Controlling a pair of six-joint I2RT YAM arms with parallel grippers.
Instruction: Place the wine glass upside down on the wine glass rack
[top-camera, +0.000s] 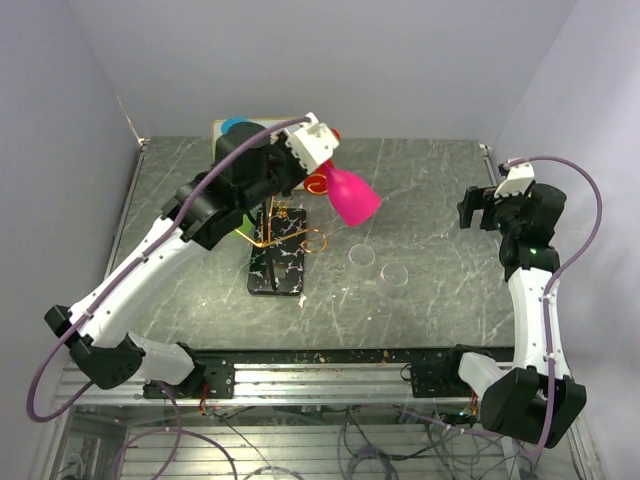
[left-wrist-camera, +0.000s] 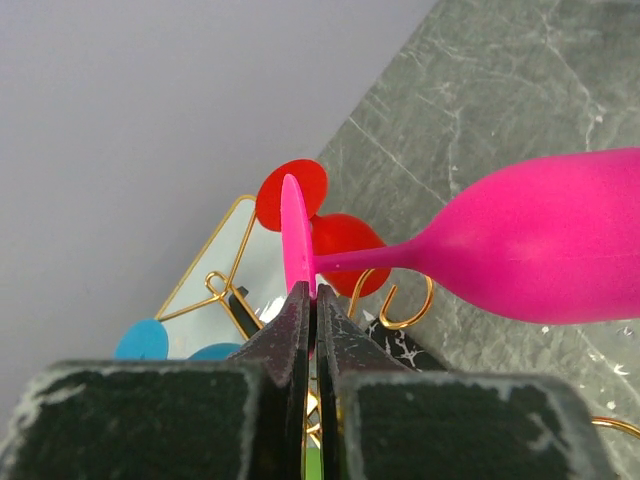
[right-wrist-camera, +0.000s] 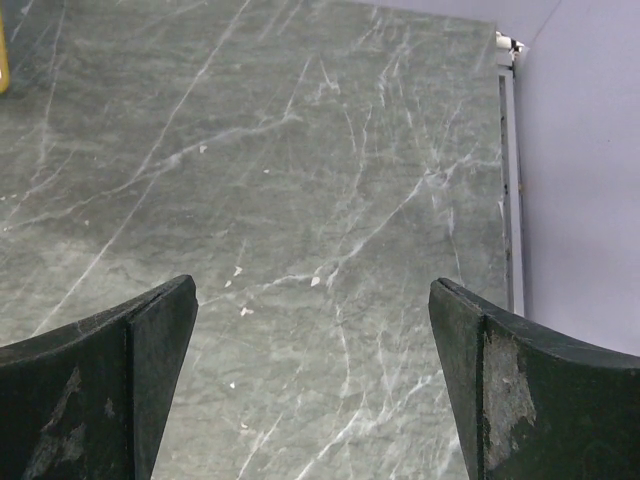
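Left hand (left-wrist-camera: 312, 294) clamps the wine glass (left-wrist-camera: 540, 240) by its foot, red glasses (left-wrist-camera: 345, 250) just behind.

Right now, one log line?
left gripper shut on pink wine glass foot | glass sideways near wine glass rack, not hung | right gripper open

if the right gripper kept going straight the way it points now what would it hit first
Probably the bare table top: the open right gripper frames only grey marble, though how far off it lies is unclear.
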